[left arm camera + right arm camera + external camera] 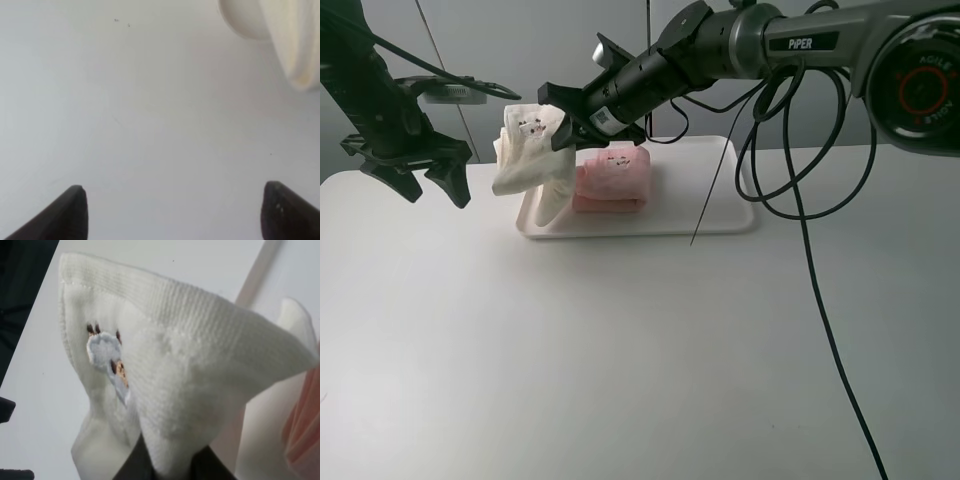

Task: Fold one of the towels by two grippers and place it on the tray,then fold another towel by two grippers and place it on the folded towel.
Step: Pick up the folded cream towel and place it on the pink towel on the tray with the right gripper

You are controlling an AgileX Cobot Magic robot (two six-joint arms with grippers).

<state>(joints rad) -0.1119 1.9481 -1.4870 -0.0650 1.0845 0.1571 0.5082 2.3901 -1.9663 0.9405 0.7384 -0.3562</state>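
Note:
A folded pink towel [612, 178] lies on the white tray [700, 215] at the back of the table. My right gripper [563, 128] reaches across to the tray's left end and is shut on a cream towel [528, 160] with a small embroidered animal, holding it in the air so it hangs over the tray's left edge. In the right wrist view the cream towel [170, 380] fills the frame, pinched at the bottom, with the pink towel [305, 430] at the side. My left gripper [432, 175] is open and empty, above the table left of the towel; its fingertips [75, 210] show over bare table.
A black cable [810, 260] trails from the right arm across the table's right side to the front edge. A thin dark cable [712, 190] hangs over the tray. The tray corner [245, 20] and the hanging towel [297, 45] show in the left wrist view.

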